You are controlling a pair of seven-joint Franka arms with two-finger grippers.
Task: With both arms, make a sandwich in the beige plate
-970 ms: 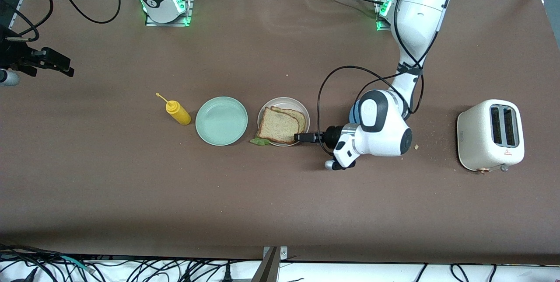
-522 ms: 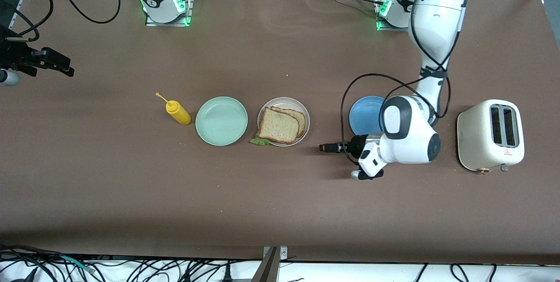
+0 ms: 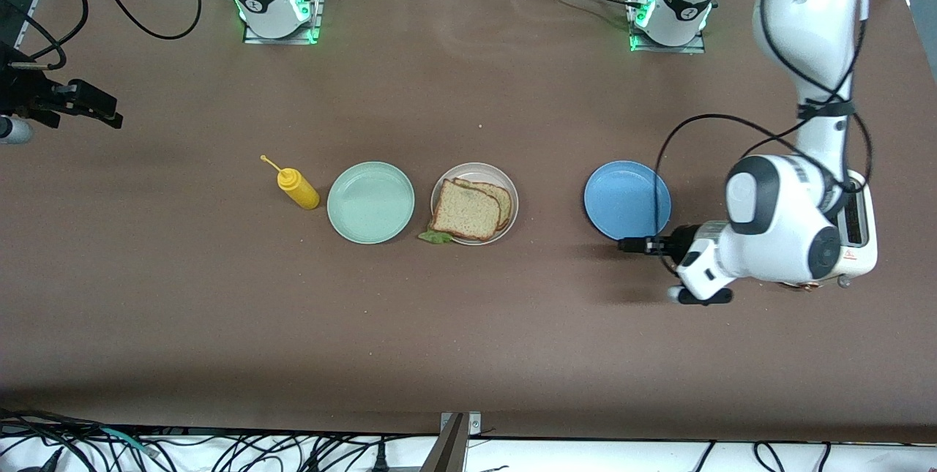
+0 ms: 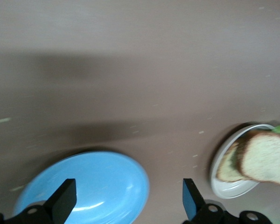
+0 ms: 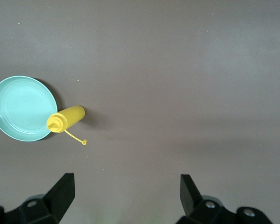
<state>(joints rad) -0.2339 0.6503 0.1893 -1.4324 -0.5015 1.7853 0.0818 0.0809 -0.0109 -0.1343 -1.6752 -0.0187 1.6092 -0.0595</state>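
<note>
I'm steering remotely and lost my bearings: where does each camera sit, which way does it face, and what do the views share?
Front view: high across the table, facing both bases; shows the left gripper open beside the blue plate, the right gripper waiting at the right arm's end of the table.
Left wrist view: looks past its own fingertips at the blue plate and the sandwich on the beige plate.
Right wrist view: looks down past its fingertips at the mustard bottle and mint-green plate.
Shared: front and left wrist views both show the sandwich.

Left tool [image 3: 628, 244] open, low; right tool [image 3: 102, 112] open, waiting.
</note>
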